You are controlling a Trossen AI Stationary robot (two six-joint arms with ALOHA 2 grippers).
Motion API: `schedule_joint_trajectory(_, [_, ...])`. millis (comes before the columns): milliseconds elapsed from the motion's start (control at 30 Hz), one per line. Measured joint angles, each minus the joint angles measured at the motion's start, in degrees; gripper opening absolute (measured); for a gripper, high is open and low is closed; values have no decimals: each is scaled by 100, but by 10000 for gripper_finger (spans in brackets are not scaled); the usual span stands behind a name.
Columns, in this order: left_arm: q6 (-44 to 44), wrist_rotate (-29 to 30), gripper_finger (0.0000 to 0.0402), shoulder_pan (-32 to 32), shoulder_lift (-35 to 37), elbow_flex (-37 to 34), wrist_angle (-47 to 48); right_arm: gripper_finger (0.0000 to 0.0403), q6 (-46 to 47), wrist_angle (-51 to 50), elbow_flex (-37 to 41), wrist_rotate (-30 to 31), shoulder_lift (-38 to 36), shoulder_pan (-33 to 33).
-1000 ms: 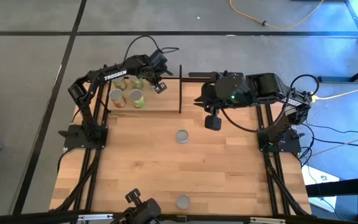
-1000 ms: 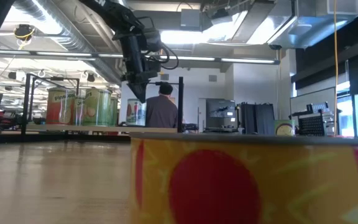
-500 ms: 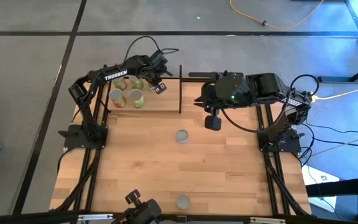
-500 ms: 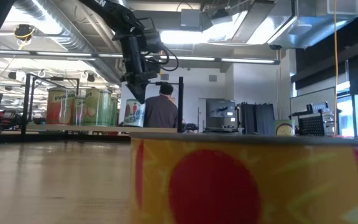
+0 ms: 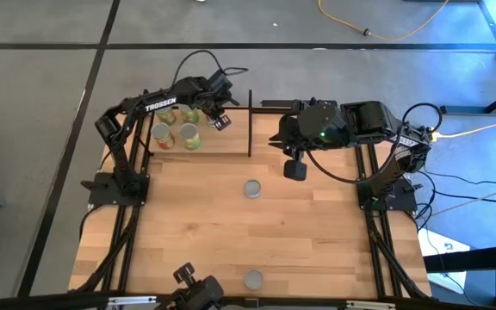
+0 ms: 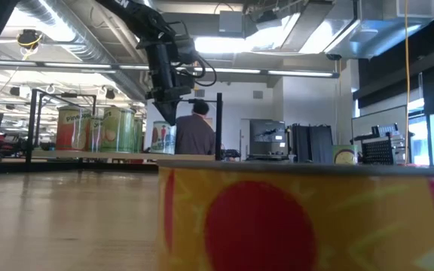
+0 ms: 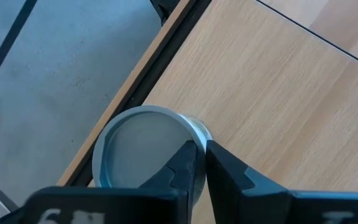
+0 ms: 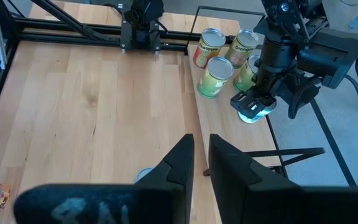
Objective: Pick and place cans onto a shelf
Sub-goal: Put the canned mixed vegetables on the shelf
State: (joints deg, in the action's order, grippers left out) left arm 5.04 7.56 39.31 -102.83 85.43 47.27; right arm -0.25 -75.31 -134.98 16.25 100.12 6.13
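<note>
The cans (image 5: 189,136) are split between the shelf (image 5: 227,143) and the open surface (image 5: 317,250). Four with greenish-yellow and orange labels stand upright in a close cluster on the shelf's wooden board, at the far left corner of the surface. A fifth can (image 7: 145,146), with a silvery top, stands upright right at the board's edge, a little apart from the cluster.

The left gripper (image 5: 218,120) hangs directly over this fifth can and points down at it. Its fingers (image 7: 182,165) are drawn almost together, with only a thin slit between them, and their tips sit over the can's rim on one side. Whether they touch or pinch the rim cannot be made out, and nothing else is between them.

Two more cans lie off the shelf. One (image 5: 252,189) stands near the middle of the surface. The other (image 5: 252,279) stands at the near edge; in the low view it fills the foreground, yellow with a red circle.

The right gripper (image 5: 294,170) waits above the surface, just right of the shelf's end post and beyond the middle can. Its fingers (image 8: 179,158) are also nearly closed and hold nothing.

In the low view, a person (image 6: 197,132) stands in the room behind the shelf, back turned.
</note>
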Motion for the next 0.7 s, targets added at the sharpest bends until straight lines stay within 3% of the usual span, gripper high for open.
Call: schedule_joint_trajectory(700, [-192, 65, 42, -104, 7, 0, 29, 52, -23, 0, 0, 2, 0, -2])
